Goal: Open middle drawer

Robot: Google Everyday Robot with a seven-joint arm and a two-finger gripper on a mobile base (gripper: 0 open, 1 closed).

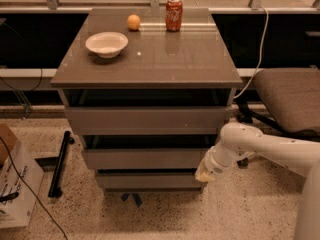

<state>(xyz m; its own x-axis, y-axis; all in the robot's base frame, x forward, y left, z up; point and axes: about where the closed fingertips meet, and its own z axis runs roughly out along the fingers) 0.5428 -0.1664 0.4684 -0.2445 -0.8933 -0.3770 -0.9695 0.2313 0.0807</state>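
Observation:
The middle drawer (145, 159) is the mid-width grey front in the cabinet, below the wider top drawer (147, 120) and above the narrower bottom drawer (150, 180). It stands out slightly, with a dark gap above its front. My gripper (202, 174) is at the lower right corner of the middle drawer's front, against the top right of the bottom drawer. My white arm (260, 149) reaches in from the right.
On the cabinet top (200, 64) are a white bowl (106, 44), an orange (133, 22) and a red soda can (174, 7). A padded chair (292, 99) stands at the right. A cardboard box (15, 184) and a black bar (60, 164) are on the floor at the left.

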